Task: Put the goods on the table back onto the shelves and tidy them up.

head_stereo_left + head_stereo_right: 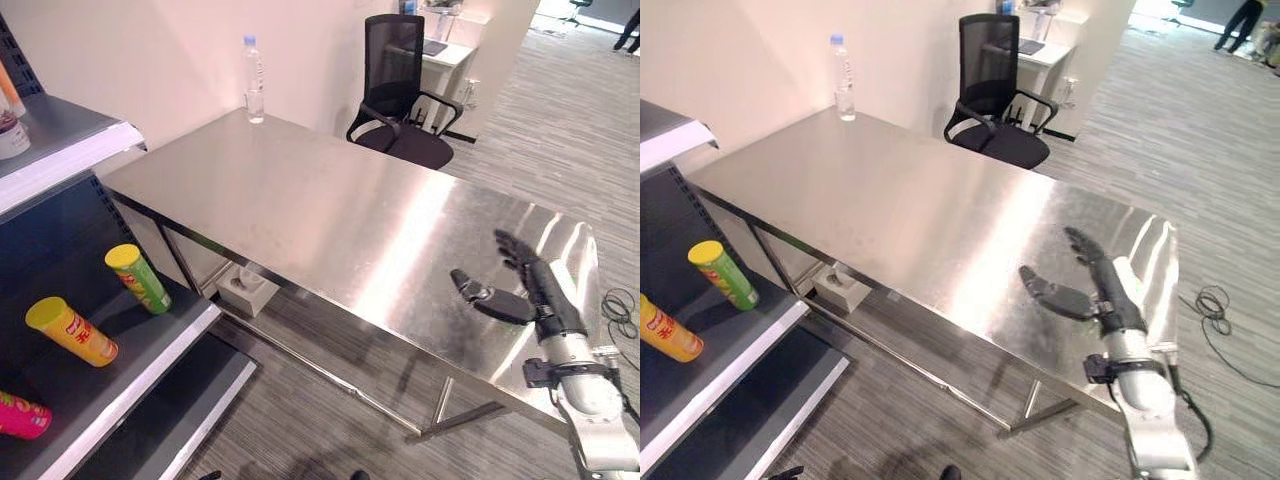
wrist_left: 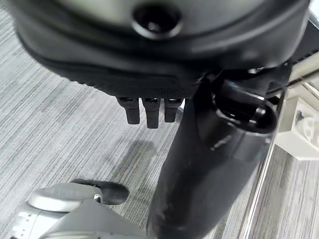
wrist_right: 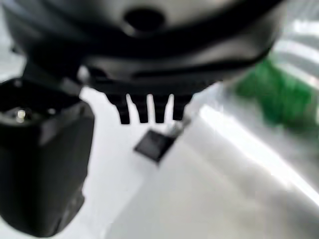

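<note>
A clear water bottle (image 1: 254, 80) stands upright at the far left corner of the steel table (image 1: 330, 210). On the middle board of the dark shelf (image 1: 150, 355) at the left stand a green-and-yellow can (image 1: 138, 279), a yellow can (image 1: 70, 331) and a pink can (image 1: 20, 415). My right hand (image 1: 540, 290) hovers just above the table's near right part, open, fingers straight, thumb spread, holding nothing. In its wrist view my left hand (image 2: 149, 107) hangs over the grey carpet with straight fingers and nothing in them.
The upper shelf board (image 1: 60, 150) carries a jar (image 1: 10, 130) at its left end. A black office chair (image 1: 400, 95) stands behind the table. A white tissue box (image 1: 245, 290) sits on the floor under the table, by the shelf.
</note>
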You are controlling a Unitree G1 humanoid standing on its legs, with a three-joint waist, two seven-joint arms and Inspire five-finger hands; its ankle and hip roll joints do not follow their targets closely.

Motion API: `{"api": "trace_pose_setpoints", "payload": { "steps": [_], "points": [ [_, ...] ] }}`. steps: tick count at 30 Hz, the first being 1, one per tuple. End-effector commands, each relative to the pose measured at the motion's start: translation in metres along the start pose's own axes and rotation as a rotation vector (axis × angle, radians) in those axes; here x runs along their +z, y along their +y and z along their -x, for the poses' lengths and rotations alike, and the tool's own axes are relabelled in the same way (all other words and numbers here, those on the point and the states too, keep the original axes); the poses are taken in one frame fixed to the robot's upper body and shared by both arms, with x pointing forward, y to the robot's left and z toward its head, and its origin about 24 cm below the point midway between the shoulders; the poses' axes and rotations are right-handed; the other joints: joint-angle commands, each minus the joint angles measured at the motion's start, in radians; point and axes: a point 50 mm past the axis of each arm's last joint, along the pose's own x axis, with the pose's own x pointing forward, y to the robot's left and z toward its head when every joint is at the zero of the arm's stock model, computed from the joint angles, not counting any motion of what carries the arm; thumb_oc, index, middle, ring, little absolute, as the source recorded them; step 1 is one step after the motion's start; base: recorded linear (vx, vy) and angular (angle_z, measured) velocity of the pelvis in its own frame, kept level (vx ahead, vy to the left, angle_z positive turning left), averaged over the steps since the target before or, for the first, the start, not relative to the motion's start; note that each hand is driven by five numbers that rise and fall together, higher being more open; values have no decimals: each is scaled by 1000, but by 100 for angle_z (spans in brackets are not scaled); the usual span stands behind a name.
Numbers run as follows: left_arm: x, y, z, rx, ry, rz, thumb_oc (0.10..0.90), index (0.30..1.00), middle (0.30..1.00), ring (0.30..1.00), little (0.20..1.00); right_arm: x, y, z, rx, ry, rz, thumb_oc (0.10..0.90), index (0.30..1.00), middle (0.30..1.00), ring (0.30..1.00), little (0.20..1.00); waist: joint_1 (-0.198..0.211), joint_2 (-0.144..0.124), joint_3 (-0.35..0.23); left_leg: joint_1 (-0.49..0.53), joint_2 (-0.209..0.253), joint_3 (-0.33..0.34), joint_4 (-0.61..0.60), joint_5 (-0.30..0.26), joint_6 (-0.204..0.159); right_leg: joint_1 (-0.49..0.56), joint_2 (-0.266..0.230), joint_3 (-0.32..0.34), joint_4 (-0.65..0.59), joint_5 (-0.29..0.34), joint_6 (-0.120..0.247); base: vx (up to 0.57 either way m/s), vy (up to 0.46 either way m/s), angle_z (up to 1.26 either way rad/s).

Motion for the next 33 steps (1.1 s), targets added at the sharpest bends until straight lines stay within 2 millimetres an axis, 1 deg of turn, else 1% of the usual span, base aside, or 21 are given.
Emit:
{"api": "trace_pose_setpoints", "payload": {
  "steps": [1,5,7,8,9,10,11,12,14,15,16,17,19,21,22,23,27,33],
  "points": [
    [16,11,-5,29,-41,-83,800,900,900,900,900,60,-46,-11,-263,-321,75,800,900,900,900,900,0,-17,-44,-88,62,87,0,4,-39,105,-44,33,39,-187,116,-2,9,-23],
    [16,11,-5,27,-42,-84,800,900,900,900,900,60,-47,-10,-265,-320,77,800,900,900,900,900,2,-16,-44,-88,62,88,0,4,-39,105,-44,34,40,-186,116,0,3,-12],
    [17,9,-5,26,-40,-84,800,900,900,900,900,55,-65,-6,-357,-283,128,800,900,900,900,900,-18,-11,-44,-89,63,95,0,1,-37,101,-43,43,38,-184,119,5,12,-8],
    [15,6,-5,17,-31,-92,800,900,900,900,900,44,-81,3,-457,-235,98,800,900,900,900,900,-32,-2,-45,-89,64,103,0,-4,-34,94,-40,57,37,-181,122,9,7,-5],
    [15,6,-5,17,-31,-93,800,900,900,900,900,44,-81,3,-458,-235,98,800,900,900,900,900,-30,-2,-45,-89,65,104,0,-4,-34,93,-40,58,37,-181,122,20,6,-13],
    [14,6,-5,13,-23,-95,800,900,900,900,900,39,-83,7,-486,-216,63,800,900,900,900,900,-36,1,-47,-88,65,110,0,-6,-34,91,-39,65,34,-179,122,11,5,-15],
    [13,5,-5,10,-20,-99,800,900,900,900,900,33,-83,7,-487,-189,68,800,900,900,900,900,-38,1,-46,-88,66,112,0,-7,-33,90,-39,69,34,-178,122,11,4,-20],
    [13,5,-5,10,-20,-99,800,900,900,900,900,33,-84,7,-487,-190,69,800,900,900,900,900,-36,2,-47,-87,66,113,0,-7,-33,90,-38,70,34,-178,122,2,2,-16],
    [15,6,-5,13,-26,-97,800,900,900,900,900,20,-83,9,-461,-115,92,800,900,900,900,900,-41,3,-45,-85,69,119,0,-8,-34,89,-37,76,32,-176,123,1,-1,-14],
    [15,6,-5,13,-26,-97,800,900,900,900,900,20,-83,9,-461,-114,92,800,900,900,900,900,-40,3,-45,-85,69,120,0,-8,-34,89,-37,76,32,-176,123,5,-9,-16],
    [17,5,-5,9,-36,-97,800,900,900,900,900,11,-79,10,-439,-67,86,800,900,900,900,900,-42,3,-45,-84,70,121,0,-8,-34,88,-36,79,32,-175,122,1,-10,-16],
    [18,5,-5,7,-40,-99,800,900,900,900,900,7,-78,10,-429,-45,91,800,900,900,900,900,-43,3,-44,-84,70,122,0,-8,-34,87,-35,80,32,-175,122,1,-10,-12],
    [18,5,-5,7,-40,-98,800,900,900,900,900,7,-78,9,-428,-45,91,800,900,900,900,900,-43,3,-44,-84,70,122,0,-8,-34,87,-35,80,32,-175,122,-3,-5,-7],
    [21,4,-6,2,-49,-101,800,900,900,900,900,-2,-72,8,-393,3,89,800,900,900,900,900,-43,4,-43,-83,72,122,0,-9,-35,89,-34,81,28,-174,122,3,-14,-6],
    [21,4,-6,2,-49,-101,800,900,900,900,900,-2,-72,8,-393,3,89,800,900,900,900,900,-43,3,-43,-83,72,122,0,-9,-35,89,-34,81,28,-174,122,5,-10,-4],
    [21,3,-6,-5,-48,-108,800,900,900,900,900,-5,-67,4,-371,11,67,800,900,900,900,900,-40,4,-41,-83,72,120,0,-8,-35,90,-34,81,27,-174,121,0,0,0],
    [20,2,-5,-10,-48,-110,800,900,900,900,900,-4,-61,-4,-326,5,63,800,900,900,900,900,-32,3,-39,-83,72,118,0,-7,-36,91,-33,79,27,-173,121,0,0,0],
    [17,1,-5,-15,-35,-110,800,900,900,900,900,-4,-59,-8,-324,-4,49,800,900,900,900,900,-24,3,-36,-85,73,112,0,-6,-38,92,-32,69,26,-174,120,0,-7,4]
  ]
}}
